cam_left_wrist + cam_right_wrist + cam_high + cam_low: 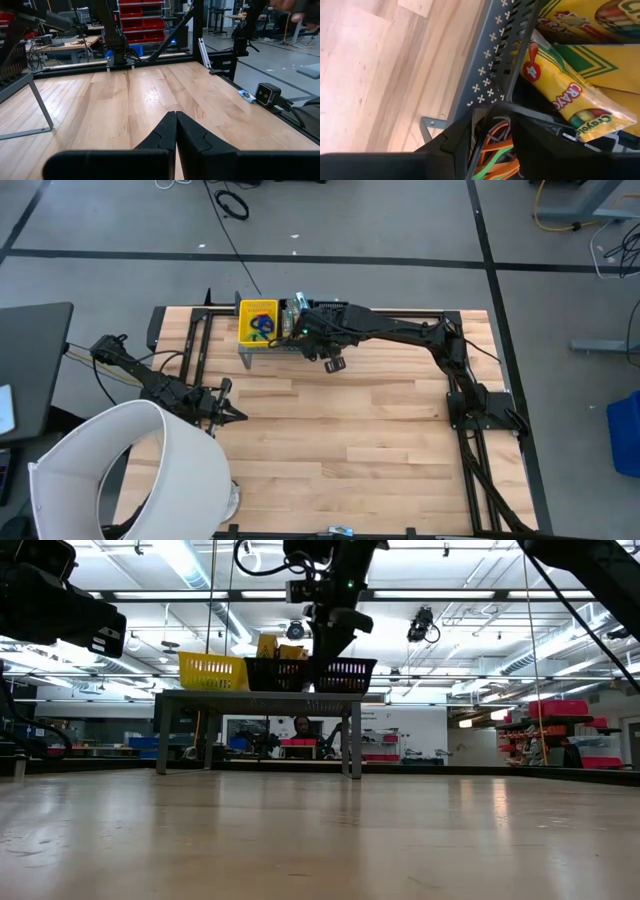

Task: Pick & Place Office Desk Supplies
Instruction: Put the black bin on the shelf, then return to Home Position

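right gripper (492, 145) over the dark slotted plastic basket (495, 65) at the counter's (350, 430) far edge, fingers partly apart, holding nothing; thin orange and green elastic loops (495, 155) just beneath it, glossy yellow crayon boxes (570, 100) beside. left gripper (176, 135) closed, empty, above bare wood.

We see two dark, jointed arms trailing black cables; the left gripper's fingers (176, 137) look matte black, perhaps notched.
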Robot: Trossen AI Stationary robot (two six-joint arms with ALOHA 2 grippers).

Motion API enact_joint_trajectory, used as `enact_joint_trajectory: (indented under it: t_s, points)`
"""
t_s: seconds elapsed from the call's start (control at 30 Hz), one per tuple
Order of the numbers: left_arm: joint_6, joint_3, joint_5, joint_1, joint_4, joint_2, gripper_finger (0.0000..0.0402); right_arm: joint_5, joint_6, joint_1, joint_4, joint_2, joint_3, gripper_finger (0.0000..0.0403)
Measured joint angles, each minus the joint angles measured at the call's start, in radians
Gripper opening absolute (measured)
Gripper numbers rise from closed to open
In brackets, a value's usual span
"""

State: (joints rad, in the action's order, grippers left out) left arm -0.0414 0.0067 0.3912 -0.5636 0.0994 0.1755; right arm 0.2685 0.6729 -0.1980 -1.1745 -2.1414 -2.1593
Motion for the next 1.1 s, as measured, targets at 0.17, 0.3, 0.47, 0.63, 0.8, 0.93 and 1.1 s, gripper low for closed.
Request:
enact_joint_trajectory:
  t_s: [0.17, 0.3, 0.47, 0.63, 0.8, 0.93, 1.1]
  points:
    - [0.000, 0.000, 0.000, 0.000, 0.000, 0.000, 0.0008, -0.003, 0.007, 0.004, 0.012, 0.000, 0.000, 0.0144]
    - [0.004, 0.000, 0.000, 0.000, 0.000, 0.000, 0.0008, -0.004, 0.020, 0.004, 0.044, 0.000, 0.000, 0.0144]
    - [0.007, 0.000, 0.000, 0.000, 0.000, 0.000, 0.0008, -0.004, 0.017, 0.004, 0.052, 0.000, 0.000, 0.0144]
    - [0.007, 0.000, 0.000, 0.000, -0.008, 0.000, 0.0008, -0.004, -0.004, 0.004, 0.024, 0.000, 0.000, 0.0144]
    - [0.007, 0.000, 0.000, 0.000, -0.008, 0.000, 0.0008, -0.003, -0.040, 0.005, 0.007, 0.001, 0.000, 0.0144]
    - [0.008, 0.000, 0.000, 0.000, -0.009, 0.000, 0.0008, -0.002, -0.056, 0.010, 0.003, 0.001, 0.000, 0.0152]
    - [0.006, 0.000, 0.000, 0.000, -0.009, 0.000, 0.0008, 0.035, -0.055, 0.026, -0.008, 0.002, -0.020, 0.0164]
